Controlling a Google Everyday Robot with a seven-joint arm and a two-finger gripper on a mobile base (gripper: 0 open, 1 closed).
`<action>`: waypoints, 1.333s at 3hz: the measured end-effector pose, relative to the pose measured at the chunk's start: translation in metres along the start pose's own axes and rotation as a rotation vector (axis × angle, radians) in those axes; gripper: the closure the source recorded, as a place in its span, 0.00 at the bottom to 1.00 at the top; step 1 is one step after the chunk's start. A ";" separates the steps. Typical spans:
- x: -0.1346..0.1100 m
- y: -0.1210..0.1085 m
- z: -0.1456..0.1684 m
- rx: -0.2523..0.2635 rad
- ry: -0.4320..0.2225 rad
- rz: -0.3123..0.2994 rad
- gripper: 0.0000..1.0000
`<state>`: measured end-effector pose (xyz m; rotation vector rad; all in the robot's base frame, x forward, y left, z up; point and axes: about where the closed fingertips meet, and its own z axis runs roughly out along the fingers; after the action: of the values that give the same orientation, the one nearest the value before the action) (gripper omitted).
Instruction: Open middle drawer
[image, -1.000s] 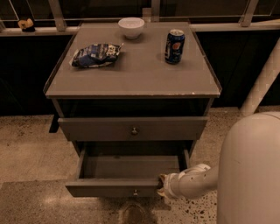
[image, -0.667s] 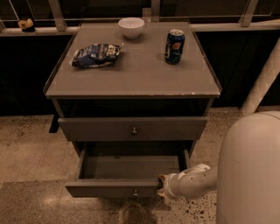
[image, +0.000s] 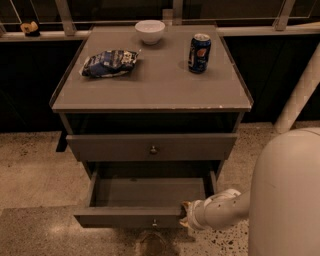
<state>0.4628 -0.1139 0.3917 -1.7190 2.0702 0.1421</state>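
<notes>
Camera view: it looks down on a grey cabinet from the front, with my pale rounded body (image: 287, 195) filling the lower right corner.
Pincer: my pincer (image: 186, 216) sits at the right end of the middle drawer's front panel, touching it or just beside it near the top edge.
Pincer state: I cannot tell whether it is open, closed or gripping the panel.
Arm: my white arm (image: 222, 209) reaches in from the right, low, roughly level with that panel.
Middle drawer: the middle drawer (image: 125, 217) is pulled out towards me, below the upper drawer, and its shallow grey inside shows bare.
Middle drawer knob: a small round metal knob (image: 154, 222) sits at the centre of the front panel, left of my pincer and apart from it.
Upper drawer: the upper drawer (image: 110, 147) is far less extended, and its own knob (image: 153, 149) is centred.
Counter: the grey counter (image: 160, 87) carries three things, well apart from each other.
Bowl: a white bowl (image: 150, 31) stands at the back, near the middle.
Can: a blue can (image: 199, 52) stands upright to the right.
Bag: a crumpled blue snack bag (image: 109, 63) lies to the left.
Floor: the speckled floor (image: 30, 165) surrounds the cabinet.
</notes>
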 end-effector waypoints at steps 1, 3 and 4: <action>0.002 0.008 -0.002 -0.011 0.001 0.012 1.00; 0.003 0.018 -0.004 -0.024 0.001 0.025 1.00; 0.002 0.018 -0.005 -0.024 0.001 0.025 0.81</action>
<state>0.4440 -0.1132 0.3922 -1.7073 2.0995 0.1748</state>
